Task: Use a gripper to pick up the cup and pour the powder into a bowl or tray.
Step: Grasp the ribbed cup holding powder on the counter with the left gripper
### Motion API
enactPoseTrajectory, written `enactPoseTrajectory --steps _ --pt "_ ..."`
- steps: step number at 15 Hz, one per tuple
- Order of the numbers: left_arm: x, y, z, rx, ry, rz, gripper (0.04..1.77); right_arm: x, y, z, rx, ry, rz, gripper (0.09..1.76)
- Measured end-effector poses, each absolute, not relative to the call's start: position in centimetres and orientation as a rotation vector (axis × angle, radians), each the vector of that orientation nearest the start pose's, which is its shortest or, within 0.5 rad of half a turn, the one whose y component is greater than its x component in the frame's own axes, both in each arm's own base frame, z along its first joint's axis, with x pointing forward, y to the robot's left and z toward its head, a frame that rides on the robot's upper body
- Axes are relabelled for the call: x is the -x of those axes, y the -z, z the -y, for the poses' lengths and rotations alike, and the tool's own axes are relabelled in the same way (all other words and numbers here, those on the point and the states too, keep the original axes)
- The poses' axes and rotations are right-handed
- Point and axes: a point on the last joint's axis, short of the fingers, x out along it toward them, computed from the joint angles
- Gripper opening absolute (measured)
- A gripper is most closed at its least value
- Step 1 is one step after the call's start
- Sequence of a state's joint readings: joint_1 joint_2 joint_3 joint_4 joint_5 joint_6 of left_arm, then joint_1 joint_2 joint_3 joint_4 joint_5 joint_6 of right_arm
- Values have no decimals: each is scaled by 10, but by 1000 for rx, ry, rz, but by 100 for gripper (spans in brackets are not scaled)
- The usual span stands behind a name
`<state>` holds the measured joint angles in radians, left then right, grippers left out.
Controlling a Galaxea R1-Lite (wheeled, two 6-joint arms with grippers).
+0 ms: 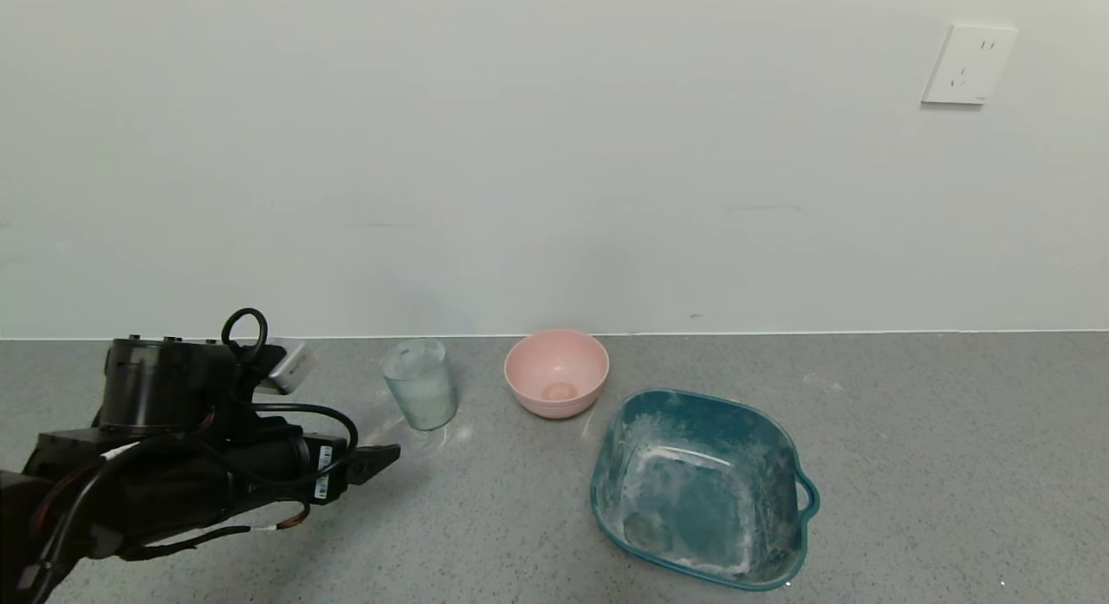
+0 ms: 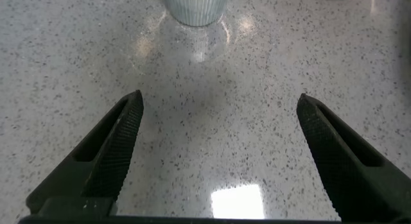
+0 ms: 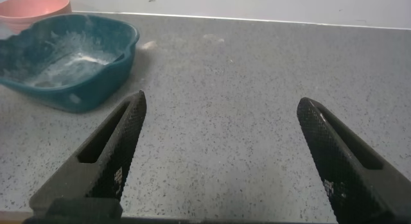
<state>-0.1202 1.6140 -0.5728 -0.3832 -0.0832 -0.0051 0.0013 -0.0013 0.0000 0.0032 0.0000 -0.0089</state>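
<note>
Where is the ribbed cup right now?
In the head view, the translucent pale blue-grey ribbed cup stands upright on the counter near the wall, left of the small pink bowl, just beyond the open left gripper.

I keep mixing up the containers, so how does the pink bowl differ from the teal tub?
The pink bowl is round, while the teal tub is squarish with a side handle. The pink bowl is smaller and sits nearer the wall; the teal tub is wider and nearer the robot. The tub is smeared with white powder; the bowl looks nearly clean. Both stand upright and open on the grey counter.
</note>
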Motion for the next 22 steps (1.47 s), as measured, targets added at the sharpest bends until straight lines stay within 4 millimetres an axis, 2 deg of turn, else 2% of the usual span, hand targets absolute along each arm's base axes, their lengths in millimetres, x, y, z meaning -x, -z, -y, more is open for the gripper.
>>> enactPoseTrajectory --steps 4,7,11,17,22 --pt "-271 -100 35 -10 173 -660 172 23 -75 0 9 -1 -2 171" --pt "-290 -84 40 5 139 -599 172 23 -75 0 9 -1 -1 171" --pt "-300 -66 45 29 140 -540 172 23 -75 0 9 -1 -1 171" --pt "-321 -55 51 47 110 -383 172 23 -75 0 9 -1 -1 171" --pt "-332 -36 55 47 117 -366 172 23 -75 0 9 -1 -1 171"
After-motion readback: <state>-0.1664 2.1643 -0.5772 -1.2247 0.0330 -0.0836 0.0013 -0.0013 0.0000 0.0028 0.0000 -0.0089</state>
